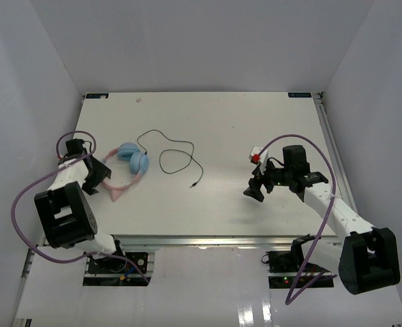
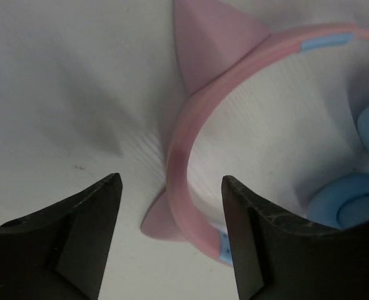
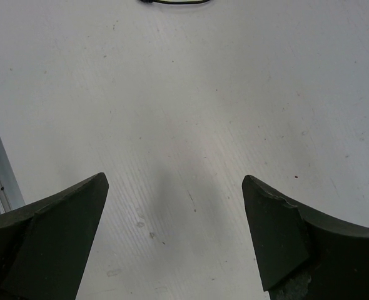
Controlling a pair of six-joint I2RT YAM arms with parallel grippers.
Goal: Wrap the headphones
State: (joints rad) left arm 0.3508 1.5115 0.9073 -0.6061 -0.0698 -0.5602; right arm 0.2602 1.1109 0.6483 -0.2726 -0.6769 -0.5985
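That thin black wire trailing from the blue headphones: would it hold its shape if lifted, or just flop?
Probably floppy: the cord lies in loose loops on the table, so it would likely droop when lifted. It looks very thin, so probably light and apt to slip from a pinch. Pulling it might drag the headphones it joins.

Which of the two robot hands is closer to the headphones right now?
Left. The left gripper is right at the headphones, its open jaws on either side of the pink headband. The right gripper hangs far across the table.

One headphones (image 1: 129,164), one left tool (image 2: 171,186), one right tool (image 3: 174,181)
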